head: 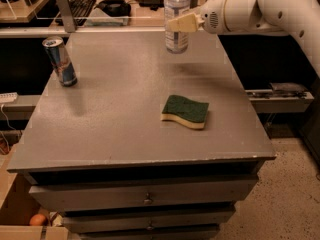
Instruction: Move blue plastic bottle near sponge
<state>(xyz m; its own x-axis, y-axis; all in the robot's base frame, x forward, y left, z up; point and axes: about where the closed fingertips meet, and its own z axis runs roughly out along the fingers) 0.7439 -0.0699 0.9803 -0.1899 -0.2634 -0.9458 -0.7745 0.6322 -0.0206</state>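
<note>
The blue plastic bottle, clear with a pale label, is upright at the far side of the grey table and looks lifted a little off the top. My gripper reaches in from the right and is shut on the bottle at label height, one cream finger across its front. The sponge, dark green over yellow foam, lies flat in the right middle of the table, well in front of the bottle.
A blue-silver drink can stands upright at the far left of the grey table. Drawers sit under the front edge. A shelf with a keyboard runs behind the table. My white arm spans the upper right.
</note>
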